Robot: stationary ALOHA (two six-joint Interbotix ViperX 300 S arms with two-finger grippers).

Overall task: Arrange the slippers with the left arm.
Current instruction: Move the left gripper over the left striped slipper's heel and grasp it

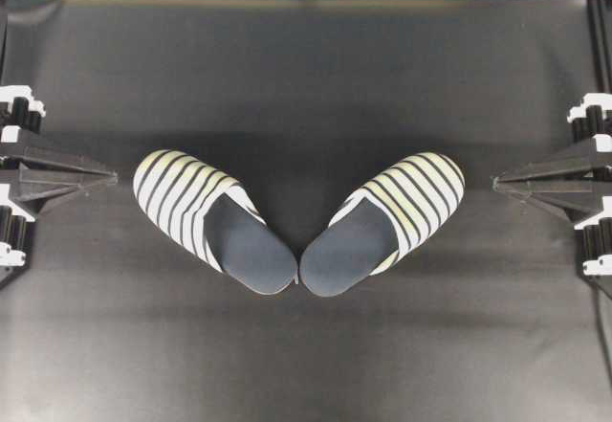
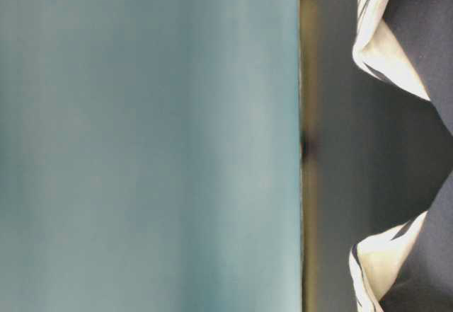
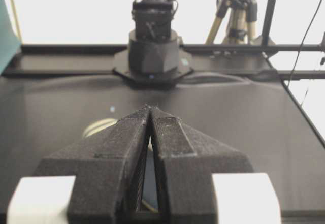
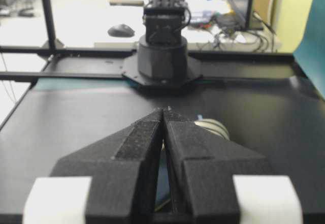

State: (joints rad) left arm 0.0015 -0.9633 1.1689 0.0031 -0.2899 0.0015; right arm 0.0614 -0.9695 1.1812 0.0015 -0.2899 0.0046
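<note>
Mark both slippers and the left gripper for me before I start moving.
left-hand slipper (image 1: 186, 192), overhead view, striped toe cover.
right-hand slipper (image 1: 413, 192), overhead view, striped toe cover.
left gripper (image 1: 112, 180), overhead view, tip of the shut fingers.

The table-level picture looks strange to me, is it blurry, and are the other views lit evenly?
Table-level view: turned sideways and soft, a blurred teal wall filling most of it, slippers cropped at the edge. Overhead view: sharp, with a soft shadow band across the black table. Left wrist view: background windows blown out white, left gripper near and soft. Right wrist view: bright background too.
</note>
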